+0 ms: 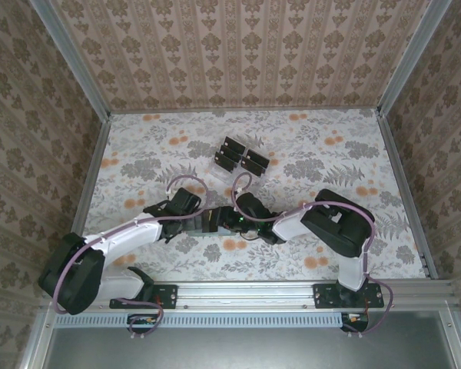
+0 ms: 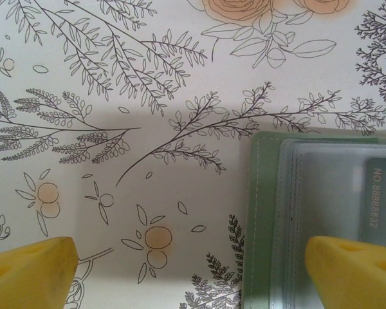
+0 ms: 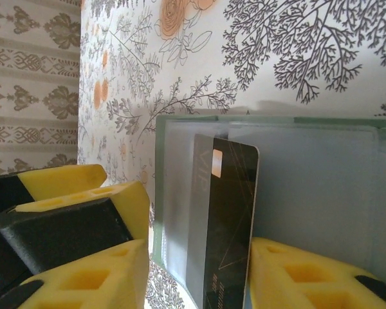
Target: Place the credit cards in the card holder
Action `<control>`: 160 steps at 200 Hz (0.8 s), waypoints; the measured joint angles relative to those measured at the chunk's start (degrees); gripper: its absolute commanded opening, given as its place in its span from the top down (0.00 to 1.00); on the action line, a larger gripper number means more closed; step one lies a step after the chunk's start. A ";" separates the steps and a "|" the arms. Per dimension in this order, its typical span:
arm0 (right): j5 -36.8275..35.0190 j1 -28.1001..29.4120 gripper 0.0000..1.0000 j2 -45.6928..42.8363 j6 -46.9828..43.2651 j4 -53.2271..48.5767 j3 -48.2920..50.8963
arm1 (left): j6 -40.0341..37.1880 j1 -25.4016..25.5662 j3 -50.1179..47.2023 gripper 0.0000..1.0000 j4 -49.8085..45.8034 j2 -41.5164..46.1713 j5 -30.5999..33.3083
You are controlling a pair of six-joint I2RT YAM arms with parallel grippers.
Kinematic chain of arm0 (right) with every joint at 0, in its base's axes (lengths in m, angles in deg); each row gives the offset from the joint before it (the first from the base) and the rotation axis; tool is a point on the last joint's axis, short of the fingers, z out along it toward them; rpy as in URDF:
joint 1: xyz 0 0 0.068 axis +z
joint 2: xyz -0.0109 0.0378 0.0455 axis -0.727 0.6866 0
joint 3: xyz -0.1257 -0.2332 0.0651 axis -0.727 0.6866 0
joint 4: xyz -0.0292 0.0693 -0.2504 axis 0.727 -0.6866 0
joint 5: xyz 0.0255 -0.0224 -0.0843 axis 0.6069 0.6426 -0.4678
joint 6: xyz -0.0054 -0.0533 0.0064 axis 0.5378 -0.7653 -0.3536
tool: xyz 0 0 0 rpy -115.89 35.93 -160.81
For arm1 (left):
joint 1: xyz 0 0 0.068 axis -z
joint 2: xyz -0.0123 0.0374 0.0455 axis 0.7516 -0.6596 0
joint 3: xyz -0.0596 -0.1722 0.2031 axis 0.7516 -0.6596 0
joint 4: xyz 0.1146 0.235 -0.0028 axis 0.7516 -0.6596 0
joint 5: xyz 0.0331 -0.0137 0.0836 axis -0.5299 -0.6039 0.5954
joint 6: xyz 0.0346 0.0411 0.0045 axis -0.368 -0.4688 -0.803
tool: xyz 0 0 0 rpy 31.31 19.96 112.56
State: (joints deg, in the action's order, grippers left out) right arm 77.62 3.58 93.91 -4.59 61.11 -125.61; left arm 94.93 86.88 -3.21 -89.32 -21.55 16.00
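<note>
Credit card (image 3: 225,193), likely stiff and slick, half inside the card holder (image 3: 321,174): pinch its edges with your spread right end effector (image 3: 199,225).

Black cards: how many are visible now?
5. Four thin black rectangular cards stand in the clear plastic rack at far centre, two left, two right; one sits partly inside the flat grey-green wallet. Others may be hidden.

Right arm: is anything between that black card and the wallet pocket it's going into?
Nothing visible blocks it. The black card lies on the open card holder between the right gripper's open jaws, one edge seemingly under the clear sleeve. One finger of the left gripper sits over the holder, near the card.
</note>
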 measured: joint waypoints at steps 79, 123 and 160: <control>-0.11 -2.84 0.47 -6.12 -6.36 -15.21 -0.48 | 0.17 0.00 0.00 0.00 -0.02 1.44 -0.02; -0.24 -4.39 0.51 -8.59 -11.74 -26.93 -3.80 | 0.15 0.00 0.00 0.00 0.00 1.27 0.00; -1.40 -4.44 0.76 -10.08 -16.39 -37.22 -10.10 | 0.15 0.00 0.00 0.00 0.24 -0.72 -0.04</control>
State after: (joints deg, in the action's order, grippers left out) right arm 76.22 -0.86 83.83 -20.98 23.89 -135.71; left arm 95.09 86.88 -3.21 -89.08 -22.27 15.96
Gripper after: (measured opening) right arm 0.303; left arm 0.997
